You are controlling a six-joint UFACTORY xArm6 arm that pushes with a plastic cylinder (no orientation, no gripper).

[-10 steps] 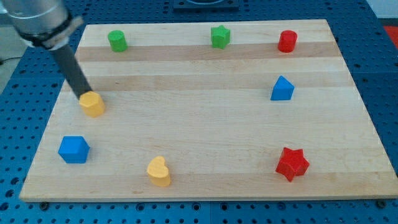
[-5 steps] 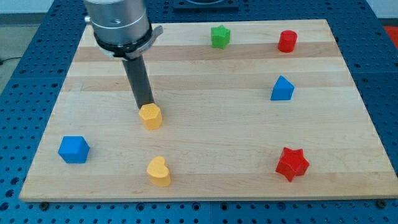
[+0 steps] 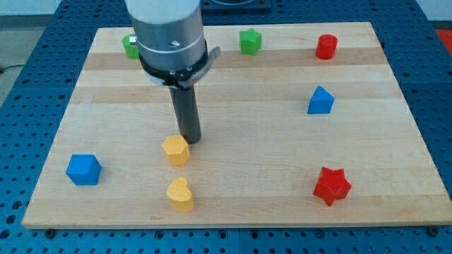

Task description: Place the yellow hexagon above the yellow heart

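The yellow hexagon [image 3: 175,149] lies on the wooden board [image 3: 240,127], left of centre. The yellow heart [image 3: 180,195] lies just below it, near the board's bottom edge, with a small gap between them. My tip [image 3: 191,140] is at the hexagon's upper right corner, touching or nearly touching it. The rod rises from there to the arm's grey body at the view's top.
A blue cube [image 3: 84,169] lies at the lower left. A red star [image 3: 331,185] lies at the lower right, a blue triangular block [image 3: 320,100] at the right. A green block [image 3: 130,46], partly hidden by the arm, a green star [image 3: 249,41] and a red cylinder [image 3: 325,46] line the top.
The yellow hexagon has moved right and down, from the board's left side to just above the heart. My tip followed it rightwards and now stands at its upper right.
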